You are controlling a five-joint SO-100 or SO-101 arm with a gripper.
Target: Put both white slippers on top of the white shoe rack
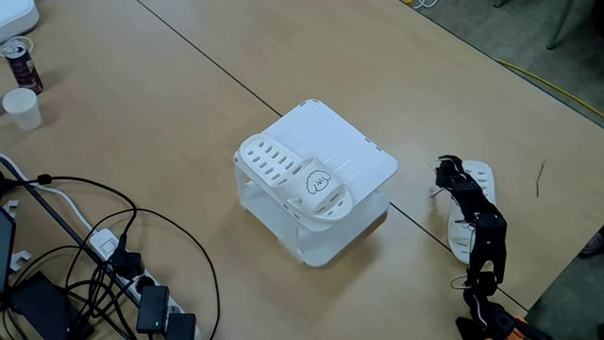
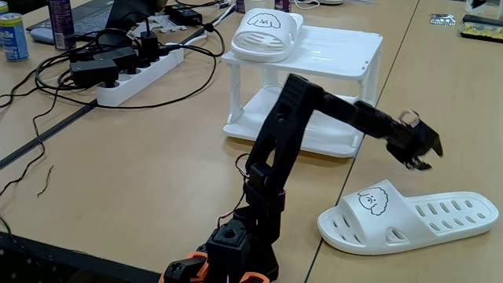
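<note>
Fixed view: gripper (image 2: 420, 159) empty, fingers slightly apart, hangs just beside 2nd slipper (image 2: 409, 216); slipper lies sideways, strap end left.

high overview, low arm-side view, shared rack (image 1: 326, 151)

- You have two white slippers (image 2: 409, 218) (image 2: 266, 35), each with a black cartoon drawing.
- Your shoe rack (image 2: 346, 49) is white.
- Your arm (image 2: 287, 134) is black; the table (image 1: 189, 123) is tan.

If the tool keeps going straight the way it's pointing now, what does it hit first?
Most likely the second white slipper on the table: the tool points downward just above its sole. Depth is uncertain; it could slip past the edge onto the table.
</note>
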